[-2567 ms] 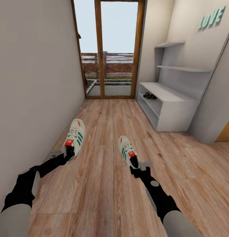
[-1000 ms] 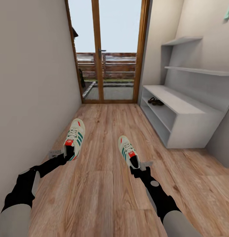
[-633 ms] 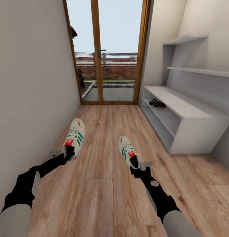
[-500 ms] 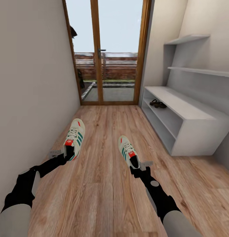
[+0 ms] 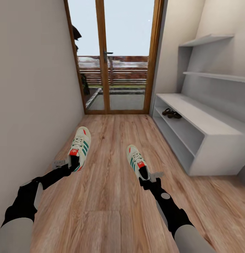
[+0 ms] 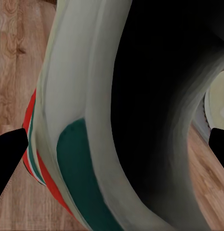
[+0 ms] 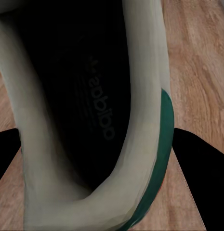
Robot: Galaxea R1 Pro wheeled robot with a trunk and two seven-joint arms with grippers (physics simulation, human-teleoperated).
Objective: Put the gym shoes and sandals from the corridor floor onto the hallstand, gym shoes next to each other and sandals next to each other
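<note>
Each pincer, left (image 5: 70,164) and right (image 5: 146,178), clamps a sneaker heel so you carry both to the rack (image 5: 206,130) at frame right.

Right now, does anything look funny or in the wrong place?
Nothing looks broken or spilled. The sandals sit neatly on the hallstand, and each gripper holds one gym shoe: left, right.
</note>
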